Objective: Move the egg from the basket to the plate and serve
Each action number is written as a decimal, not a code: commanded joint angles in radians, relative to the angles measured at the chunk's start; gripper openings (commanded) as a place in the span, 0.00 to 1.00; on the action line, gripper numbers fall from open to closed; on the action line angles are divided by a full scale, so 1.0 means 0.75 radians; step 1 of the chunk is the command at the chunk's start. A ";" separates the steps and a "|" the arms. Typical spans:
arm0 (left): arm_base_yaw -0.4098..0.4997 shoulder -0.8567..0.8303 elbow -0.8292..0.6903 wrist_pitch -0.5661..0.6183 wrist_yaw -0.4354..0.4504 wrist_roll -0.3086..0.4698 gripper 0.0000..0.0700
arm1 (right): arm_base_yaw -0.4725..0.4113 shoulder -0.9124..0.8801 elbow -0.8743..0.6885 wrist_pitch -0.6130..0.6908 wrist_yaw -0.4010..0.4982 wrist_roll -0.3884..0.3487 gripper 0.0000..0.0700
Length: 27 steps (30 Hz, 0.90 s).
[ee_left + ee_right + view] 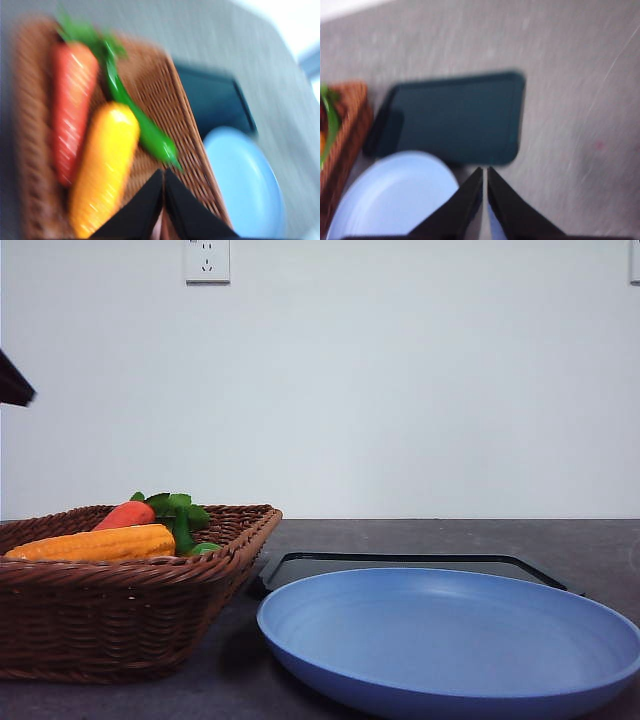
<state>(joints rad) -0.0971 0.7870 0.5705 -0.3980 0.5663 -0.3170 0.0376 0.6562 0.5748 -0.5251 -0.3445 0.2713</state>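
The brown wicker basket [150, 575] stands at the front left, and the light-blue plate [450, 640] lies right beside it. The left wrist view is blurred. There my left gripper [163, 175] hovers shut over the basket's [185, 135] near corner, next to the plate [245, 185]. A pinkish sliver shows in the slit between its fingers; I cannot tell whether that is the egg. My right gripper [485, 170] is shut, empty, above the plate's [395, 190] edge.
In the basket lie a carrot [125, 515], a yellow corn cob [95, 543] and a green pepper [150, 132]. A flat black tray [400, 562] sits behind the plate. A dark arm part [15, 385] hangs at the left edge. Bare grey table lies right of the tray [455, 115].
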 commanded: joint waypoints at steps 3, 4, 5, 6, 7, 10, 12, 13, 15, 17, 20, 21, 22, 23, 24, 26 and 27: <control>-0.043 0.164 0.135 -0.155 0.048 0.161 0.00 | 0.002 0.146 0.030 -0.051 -0.173 -0.068 0.00; -0.056 0.199 0.159 -0.182 0.049 0.177 0.00 | 0.002 0.180 0.029 -0.057 -0.224 -0.068 0.00; -0.068 0.231 0.179 -0.200 0.050 0.187 0.00 | 0.002 0.213 0.029 -0.062 -0.267 -0.068 0.00; -0.083 0.256 0.191 -0.206 0.054 0.190 0.01 | 0.002 0.244 0.029 -0.070 -0.290 -0.068 0.00; -0.097 0.275 0.197 -0.205 0.057 0.192 0.02 | 0.004 0.275 0.029 -0.077 -0.303 -0.069 0.00; -0.131 0.312 0.198 -0.199 0.058 0.192 0.15 | 0.024 0.365 0.029 -0.099 -0.307 -0.069 0.10; -0.147 0.329 0.198 -0.197 0.058 0.192 0.30 | 0.040 0.425 0.028 -0.113 -0.301 -0.068 0.23; -0.155 0.335 0.198 -0.196 0.057 0.191 0.37 | 0.047 0.456 0.027 -0.118 -0.299 -0.068 0.28; -0.169 0.345 0.198 -0.193 0.057 0.188 0.46 | 0.063 0.518 0.026 -0.126 -0.299 -0.069 0.32; -0.180 0.350 0.198 -0.191 0.057 0.187 0.47 | 0.088 0.577 0.026 -0.124 -0.298 -0.070 0.32; -0.187 0.350 0.198 -0.182 0.057 0.187 0.47 | 0.144 0.671 0.026 -0.082 -0.285 -0.069 0.32; -0.188 0.350 0.198 -0.178 0.057 0.188 0.47 | 0.163 0.700 0.026 -0.060 -0.275 -0.068 0.32; -0.188 0.350 0.198 -0.176 0.057 0.188 0.47 | 0.178 0.727 0.026 -0.037 -0.271 -0.067 0.32; -0.188 0.350 0.198 -0.175 0.057 0.188 0.47 | 0.192 0.753 0.026 -0.014 -0.270 -0.067 0.32; -0.188 0.350 0.198 -0.175 0.057 0.188 0.47 | 0.204 0.782 0.026 0.014 -0.273 -0.060 0.32; -0.188 0.350 0.198 -0.175 0.057 0.188 0.47 | 0.227 0.830 0.026 0.060 -0.273 -0.050 0.32; -0.188 0.350 0.198 -0.175 0.057 0.188 0.47 | 0.238 0.855 0.026 0.083 -0.273 -0.040 0.32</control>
<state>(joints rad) -0.2340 1.0397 0.7044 -0.5407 0.6048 -0.1928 0.2092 1.2795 0.5812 -0.4733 -0.5491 0.2346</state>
